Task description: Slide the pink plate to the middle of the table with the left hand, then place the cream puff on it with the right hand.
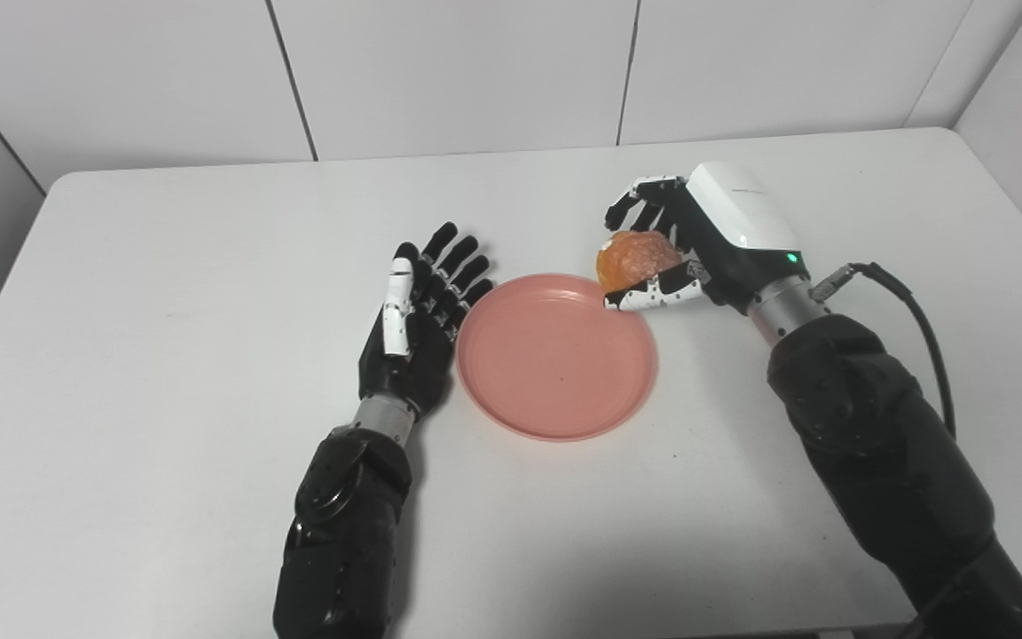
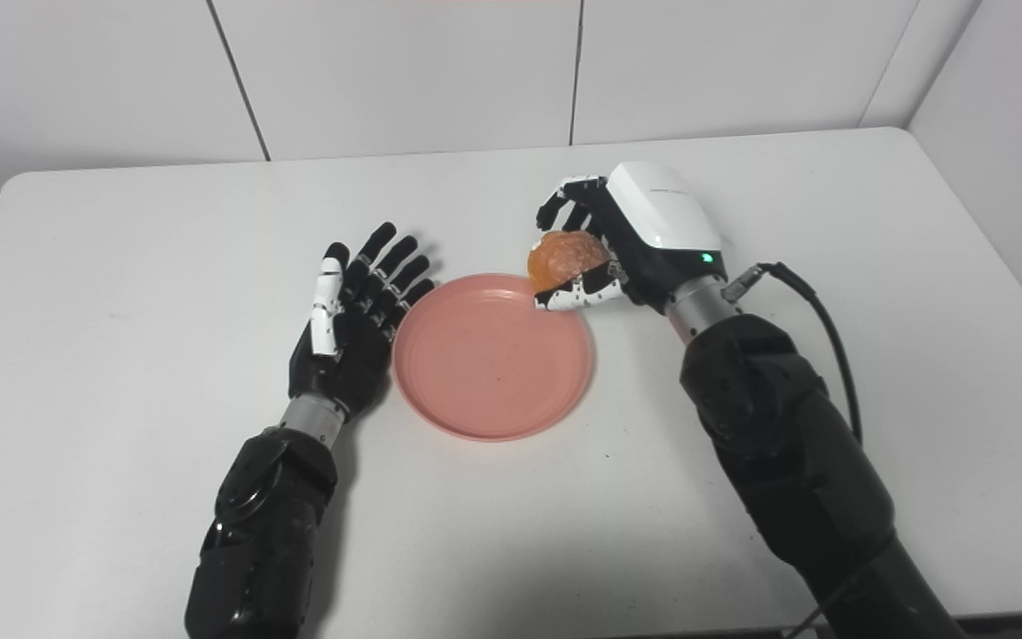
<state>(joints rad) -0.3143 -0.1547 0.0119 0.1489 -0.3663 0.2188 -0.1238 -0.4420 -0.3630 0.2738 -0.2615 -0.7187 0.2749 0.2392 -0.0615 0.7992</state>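
White table (image 1: pixel 165 426): bears one pink plate (image 1: pixel 555 390), lying about mid-table between the two hands. Plate is empty; no food on its floor.

Left hand (image 1: pixel 418 328): flat and spread, fingers apart, holding nothing, resting just beside the plate's left rim; contact with the rim cannot be confirmed.

Right hand (image 1: pixel 684 244): fingers and thumb curled around the cream puff (image 1: pixel 635 259), carried above the plate's far-right rim.

Finding: plate centre lies toward the robot and to the left of the puff. Left hand is the nearer one; placement appears not yet done.
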